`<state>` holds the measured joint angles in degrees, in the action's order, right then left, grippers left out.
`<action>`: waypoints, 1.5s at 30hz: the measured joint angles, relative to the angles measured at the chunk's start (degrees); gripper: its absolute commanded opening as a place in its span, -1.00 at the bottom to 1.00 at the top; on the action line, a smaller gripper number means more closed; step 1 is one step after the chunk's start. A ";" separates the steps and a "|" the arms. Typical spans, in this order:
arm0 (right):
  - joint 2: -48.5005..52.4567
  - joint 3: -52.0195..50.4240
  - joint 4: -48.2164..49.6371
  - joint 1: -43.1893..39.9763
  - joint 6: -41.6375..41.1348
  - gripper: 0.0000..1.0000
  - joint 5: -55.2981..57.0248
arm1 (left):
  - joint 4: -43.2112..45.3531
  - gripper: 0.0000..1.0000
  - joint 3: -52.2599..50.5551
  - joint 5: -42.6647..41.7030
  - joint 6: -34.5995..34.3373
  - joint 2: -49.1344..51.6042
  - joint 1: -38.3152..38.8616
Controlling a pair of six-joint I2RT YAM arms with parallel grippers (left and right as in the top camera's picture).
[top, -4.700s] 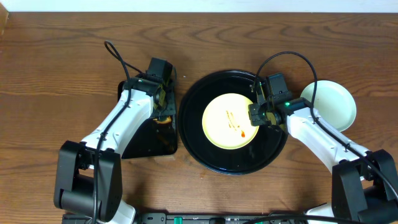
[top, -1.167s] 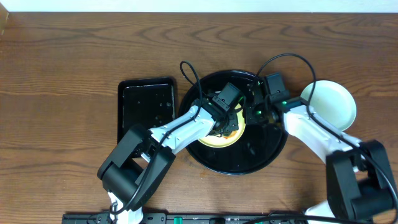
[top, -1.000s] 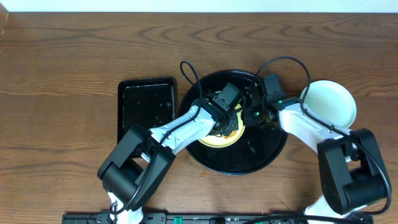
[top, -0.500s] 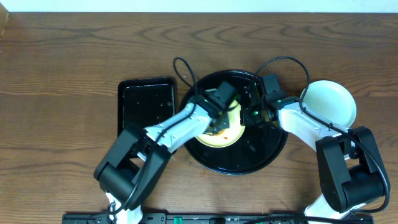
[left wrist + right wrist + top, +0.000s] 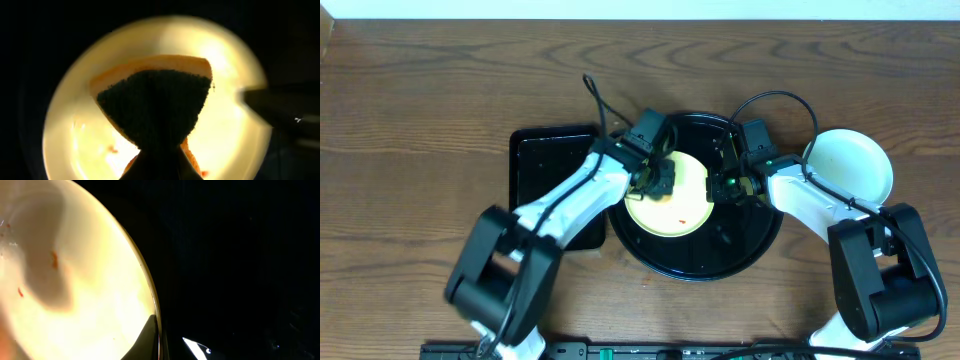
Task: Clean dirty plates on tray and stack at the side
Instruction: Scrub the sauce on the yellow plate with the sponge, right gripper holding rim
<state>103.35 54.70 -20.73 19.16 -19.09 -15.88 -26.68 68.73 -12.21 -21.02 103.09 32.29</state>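
The pale yellow plate [image 5: 680, 210] lies in the round black tray [image 5: 700, 265]. A small red sauce speck remains near its lower right edge. My left gripper [image 5: 653, 178] is shut on an orange sponge with a dark green scouring face [image 5: 155, 95] and holds it over the plate's upper left part [image 5: 65, 135]. My right gripper [image 5: 720, 188] is shut on the plate's right rim, one finger inside and one outside [image 5: 162, 347]. The plate [image 5: 90, 255] shows faint red specks in the right wrist view. A pale mint plate [image 5: 850, 165] sits on the table to the right.
A smaller rectangular black tray [image 5: 550, 160] lies left of the round tray, partly under my left arm. The round tray's black floor [image 5: 240, 255] fills the right wrist view beside the plate. I cannot tell how many plates are stacked at the right.
My left gripper has swept the sponge from the plate's middle toward its upper left. The sauce streak is reduced to a small speck. My right gripper has stayed on the rim.
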 measured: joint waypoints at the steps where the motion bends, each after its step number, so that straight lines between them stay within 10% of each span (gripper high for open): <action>1: 0.00 0.00 0.00 0.00 0.00 -0.98 0.00 | 1.14 -0.85 0.00 -0.15 0.50 -1.20 0.00; 25: 0.00 0.00 -0.02 0.00 0.00 -0.98 0.00 | 3.08 -0.85 0.00 -0.96 30.12 4.63 1.64; 45: 0.00 0.00 -0.02 0.00 0.00 -0.98 0.00 | 1.25 -0.74 0.39 17.53 30.88 8.13 1.99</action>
<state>103.35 54.70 -20.75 19.16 -19.09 -15.88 -25.43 69.12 5.32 9.87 111.22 34.28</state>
